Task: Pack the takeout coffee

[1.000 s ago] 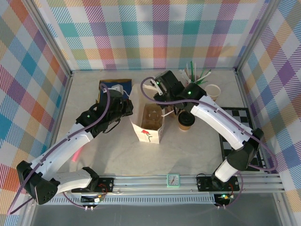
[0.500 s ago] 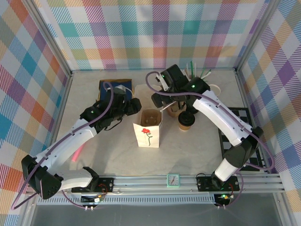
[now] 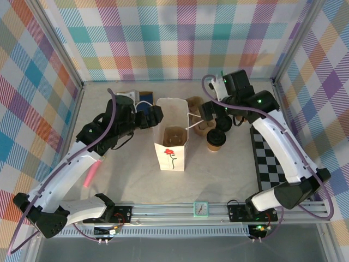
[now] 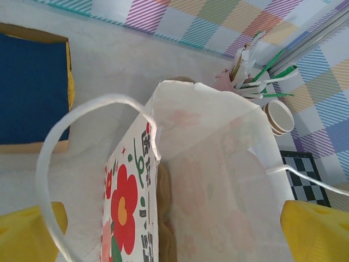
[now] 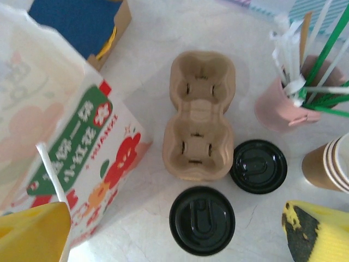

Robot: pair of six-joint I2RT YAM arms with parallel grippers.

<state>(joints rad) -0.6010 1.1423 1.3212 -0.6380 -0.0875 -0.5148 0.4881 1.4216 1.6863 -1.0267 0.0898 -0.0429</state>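
The takeout coffee [image 3: 216, 140], a brown cup with a black lid [image 5: 202, 220], stands on the table just right of the white flowered paper bag [image 3: 172, 143]. The bag stands upright and open, with a brown cup tray [image 4: 163, 218] inside it. My left gripper [image 3: 155, 116] hovers open at the bag's far left rim, looking down into the bag [image 4: 218, 164]; its yellow fingertips [image 4: 30, 232] hold nothing. Behind the coffee, my right gripper [image 3: 210, 113] hangs open, its fingertips [image 5: 319, 232] empty above the lid.
A second cup tray [image 5: 199, 114] lies beside the bag, with another black lid [image 5: 258, 166] to its right. A pink holder of straws [image 5: 283, 103], stacked lidless cups [image 5: 327, 164], a blue box [image 3: 143, 101] and a checkered mat [image 3: 272, 158] surround them.
Both grippers opened and let go of the bag's rim. The left rose a little, the right moved back and right. The bag now stands upright on its own.
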